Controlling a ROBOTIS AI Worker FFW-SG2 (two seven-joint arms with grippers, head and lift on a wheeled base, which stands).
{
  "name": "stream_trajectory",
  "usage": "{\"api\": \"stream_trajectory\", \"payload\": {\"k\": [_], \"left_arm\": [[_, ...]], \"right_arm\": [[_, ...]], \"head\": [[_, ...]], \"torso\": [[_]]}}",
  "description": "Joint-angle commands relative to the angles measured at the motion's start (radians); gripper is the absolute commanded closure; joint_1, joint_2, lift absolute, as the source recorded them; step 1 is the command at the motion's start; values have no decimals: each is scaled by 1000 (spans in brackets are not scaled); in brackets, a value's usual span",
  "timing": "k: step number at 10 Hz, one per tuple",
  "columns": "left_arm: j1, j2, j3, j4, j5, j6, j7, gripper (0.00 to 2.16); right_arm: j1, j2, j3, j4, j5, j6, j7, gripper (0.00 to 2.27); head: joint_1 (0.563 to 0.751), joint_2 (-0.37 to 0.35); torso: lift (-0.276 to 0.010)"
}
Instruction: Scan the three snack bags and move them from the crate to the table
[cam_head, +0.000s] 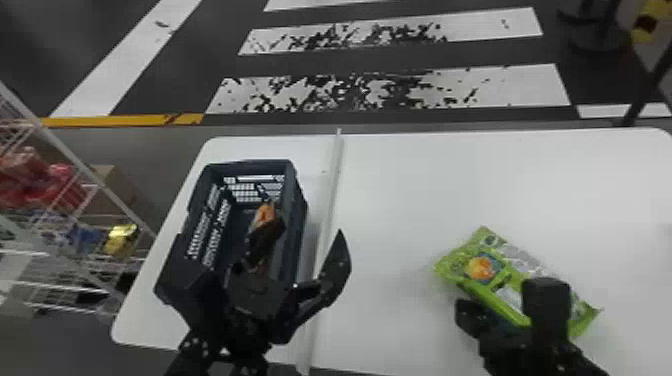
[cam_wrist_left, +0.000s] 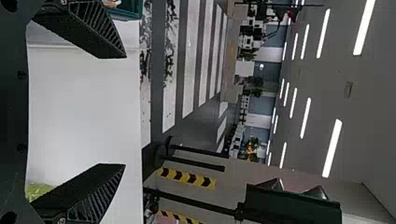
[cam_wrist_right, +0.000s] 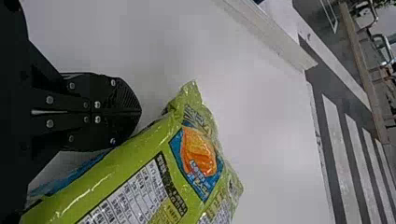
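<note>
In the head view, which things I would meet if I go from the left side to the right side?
Wire shelving → dark crate → long pale strip on the table → green snack bag.

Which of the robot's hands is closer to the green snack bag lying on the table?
The right one. The right gripper is close beside the green snack bag, fingers shut. The left gripper is farther off, at the crate, fingers open.
</note>
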Motion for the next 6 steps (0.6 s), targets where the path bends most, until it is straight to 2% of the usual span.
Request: {"api": "stream_trajectory", "payload": {"k": [1, 4, 5, 6], "left_arm": [[0, 0, -6, -1, 0, -3, -3, 36], [0, 0, -23, 0, 0, -12, -4, 36], [0, 0, -24, 0, 0, -15, -7, 36], [0, 2, -24, 3, 0, -15, -9, 36]], "right_arm": [[-29, 6, -19, 11, 1, 8, -33, 2159], [-35, 26, -48, 11, -36, -17, -205, 2159], [-36, 24, -58, 10, -42, -17, -232, 2155], [10, 13, -68, -55, -85, 2, -205, 2155]], "head": [[695, 157], [695, 82], [695, 51], [695, 26]], "torso": [[-62], [-62], [-62], [-62]]}}
